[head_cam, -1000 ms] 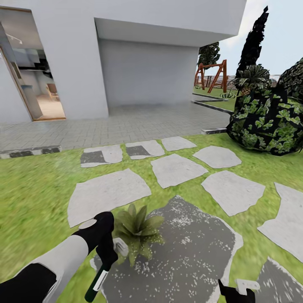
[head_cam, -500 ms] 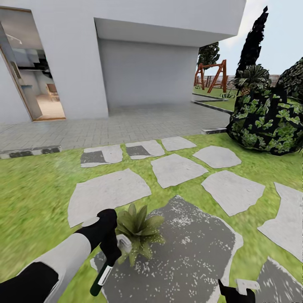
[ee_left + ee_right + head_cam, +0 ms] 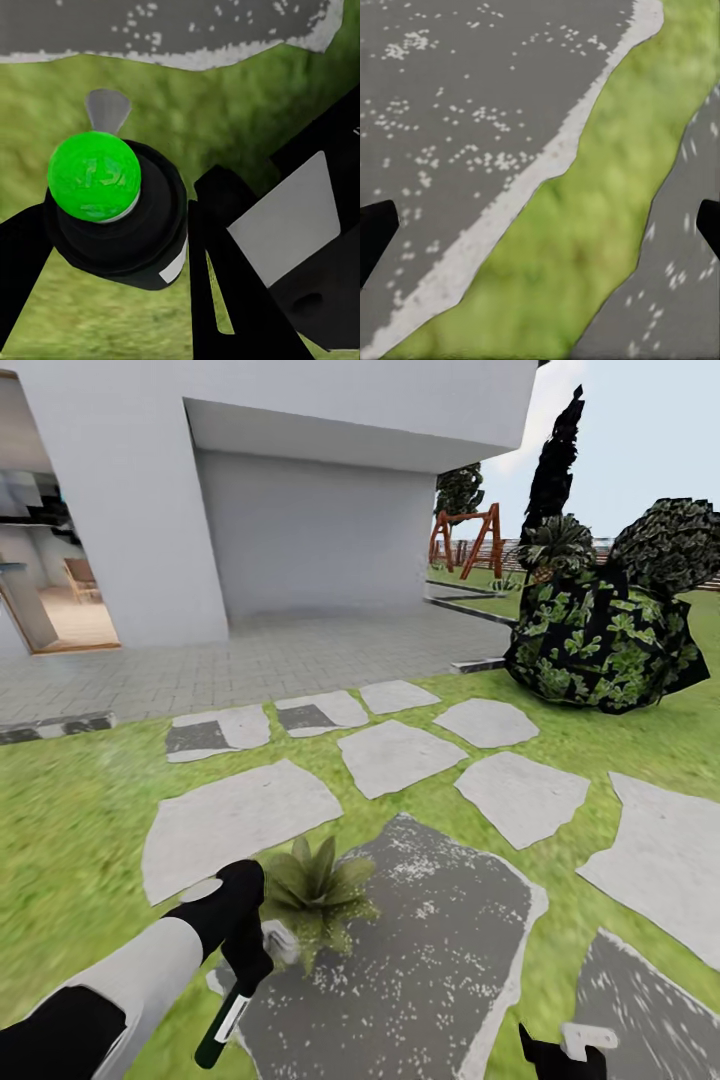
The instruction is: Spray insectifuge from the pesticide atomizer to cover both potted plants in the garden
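One pesticide atomizer (image 3: pixel 226 1018) hangs tilted in the left gripper (image 3: pixel 247 965), whose fingers (image 3: pixel 225 300) clamp its dark body, bright green head toward the potted plant (image 3: pixel 313 892) just beside it. That plant sits at the edge of a dark grey slab (image 3: pixel 420 960) in the lawn (image 3: pixel 70 810). Low beside the slab, the right gripper (image 3: pixel 563 1050) is spread wide, holding nothing.

We look down on a dark grey stone slab (image 3: pixel 457 127) with white speckles and a pale edge. Beside it a strip of green grass (image 3: pixel 585 247) runs diagonally, and after it comes a second grey slab (image 3: pixel 675 300). We see two black fingertips (image 3: pixel 375 232) at opposite picture edges, wide apart.
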Robot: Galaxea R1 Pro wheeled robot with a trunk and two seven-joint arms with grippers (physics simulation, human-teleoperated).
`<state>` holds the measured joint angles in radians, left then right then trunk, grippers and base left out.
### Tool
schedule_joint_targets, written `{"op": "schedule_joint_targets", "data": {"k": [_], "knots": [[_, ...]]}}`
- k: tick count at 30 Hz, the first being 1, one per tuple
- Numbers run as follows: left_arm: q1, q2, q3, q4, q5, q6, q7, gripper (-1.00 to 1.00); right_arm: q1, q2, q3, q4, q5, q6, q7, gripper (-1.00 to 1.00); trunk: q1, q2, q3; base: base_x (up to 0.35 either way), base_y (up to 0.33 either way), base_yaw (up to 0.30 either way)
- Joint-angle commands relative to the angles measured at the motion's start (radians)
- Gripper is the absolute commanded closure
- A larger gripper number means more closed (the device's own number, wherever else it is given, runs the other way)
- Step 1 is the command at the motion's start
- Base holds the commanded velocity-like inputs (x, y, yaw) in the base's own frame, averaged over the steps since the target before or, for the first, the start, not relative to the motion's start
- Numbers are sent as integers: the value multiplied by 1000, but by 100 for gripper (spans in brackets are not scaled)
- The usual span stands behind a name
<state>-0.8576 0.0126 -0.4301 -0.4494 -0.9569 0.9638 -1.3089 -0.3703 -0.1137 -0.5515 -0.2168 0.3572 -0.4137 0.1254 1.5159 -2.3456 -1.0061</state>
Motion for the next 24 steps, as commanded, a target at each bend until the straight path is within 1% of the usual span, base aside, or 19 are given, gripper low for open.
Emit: {"op": "schedule_joint_targets", "data": {"k": [1, 7, 13, 19, 22, 24], "knots": [[0, 1, -2, -3, -7, 9, -10, 100, -1, 0, -9, 0, 5, -4, 7, -100, 0, 0, -1, -23, 293, -8], [-1, 3, -2, -10, -8, 10, -9, 100, -1, 0, -8, 0, 5, -4, 7, -100, 0, 0, -1, -6, 302, -2], [-1, -3, -4, -14, -8, 10, -9, 100, -1, -3, -8, 0, 6, -4, 8, -100, 0, 0, -1, 28, 305, 0], [-1, -9, -5, -17, -7, 10, -9, 100, -1, -4, -8, 0, 6, -4, 8, -100, 0, 0, -1, 231, 237, 0], [-3, -13, -6, -18, -7, 10, -9, 100, -1, -4, -8, 0, 6, -4, 8, -100, 0, 0, -1, 304, 121, 0], [-3, -14, -8, -18, -8, 10, -9, 100, -1, -4, -8, 0, 5, -4, 8, -100, 0, 0, -1, 131, 35, 0]]}}
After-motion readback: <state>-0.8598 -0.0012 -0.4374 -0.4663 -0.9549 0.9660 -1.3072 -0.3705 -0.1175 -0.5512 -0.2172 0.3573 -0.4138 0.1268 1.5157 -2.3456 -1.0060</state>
